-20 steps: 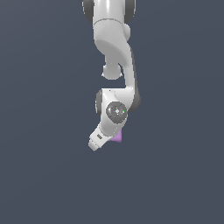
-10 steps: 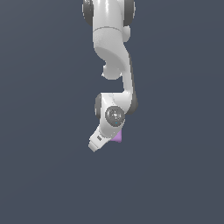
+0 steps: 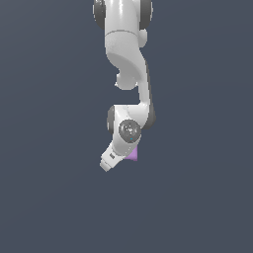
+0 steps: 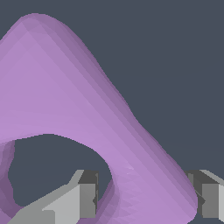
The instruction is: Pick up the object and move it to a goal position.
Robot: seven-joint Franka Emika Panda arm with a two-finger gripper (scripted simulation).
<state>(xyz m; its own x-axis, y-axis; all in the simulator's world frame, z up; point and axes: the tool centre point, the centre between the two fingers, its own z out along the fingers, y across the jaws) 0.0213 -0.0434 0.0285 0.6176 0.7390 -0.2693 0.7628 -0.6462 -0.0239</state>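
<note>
The object, a light-purple block (image 3: 134, 155) with a round hole, lies on the dark floor and peeks out from under my white hand (image 3: 118, 148) in the exterior view. In the wrist view the block (image 4: 65, 96) fills most of the picture, very close. My gripper (image 4: 144, 197) is open and straddles one wall of the block. One fingertip (image 4: 85, 197) stands in the round hole and the other (image 4: 208, 197) just outside the curved outer edge. The fingers themselves are hidden behind the hand in the exterior view.
The arm (image 3: 129, 59) reaches down from the top of the exterior view. Around it there is only the plain dark grey floor (image 3: 197, 197). No goal marker shows.
The hand has sunk very slightly toward the block and stays over it. The block has not visibly moved.
</note>
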